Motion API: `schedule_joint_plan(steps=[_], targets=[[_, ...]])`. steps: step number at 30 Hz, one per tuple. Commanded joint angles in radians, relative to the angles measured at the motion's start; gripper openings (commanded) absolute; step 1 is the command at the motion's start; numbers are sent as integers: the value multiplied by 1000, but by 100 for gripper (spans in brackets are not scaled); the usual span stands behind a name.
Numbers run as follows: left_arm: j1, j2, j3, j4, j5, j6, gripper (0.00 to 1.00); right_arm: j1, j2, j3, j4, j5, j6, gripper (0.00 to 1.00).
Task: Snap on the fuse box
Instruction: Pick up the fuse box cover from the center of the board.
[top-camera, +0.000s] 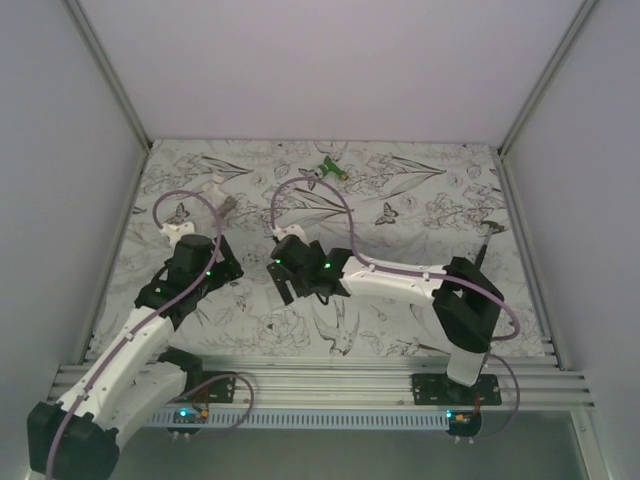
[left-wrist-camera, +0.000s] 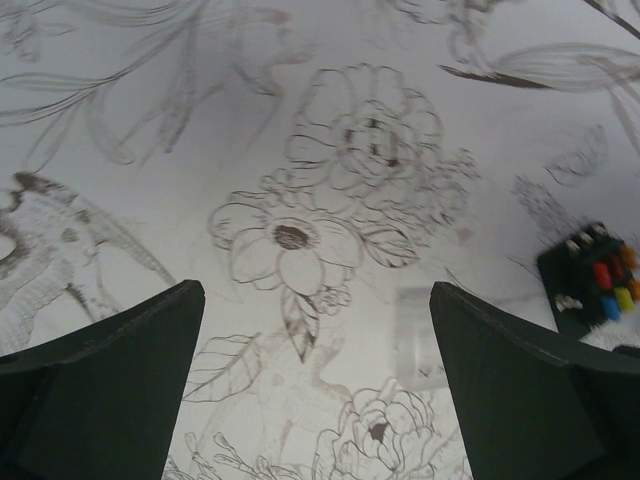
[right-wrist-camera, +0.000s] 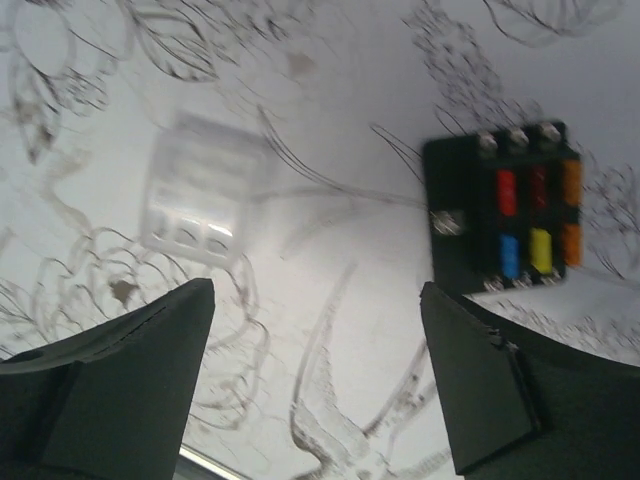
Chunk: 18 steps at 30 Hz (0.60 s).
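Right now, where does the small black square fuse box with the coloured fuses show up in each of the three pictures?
Left wrist: the small black square plastic fuse box sits at the right edge, at middle height.
Right wrist: it lies in the upper right, flat on the cloth.
Top external: I cannot make it out; the arms probably hide it.
Shared landmark: a clear plastic cover lies to its left in both wrist views.

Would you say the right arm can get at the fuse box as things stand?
Probably yes: the right gripper hangs open near the fuse box, which lies uncovered on the table, apart from the clear cover.
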Motion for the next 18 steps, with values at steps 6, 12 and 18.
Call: schedule_joint_plan(steps=[6,12,18], targets=[[176,1,-65,-61,39,-100,100,71,189,158,123,21,72,100],[186,-2,-66,-60,59,-100,100,78,266,214,96,29,104,99],[186,-10,-63,-58,85,-97,100,80,283,216,50,62,104,86]])
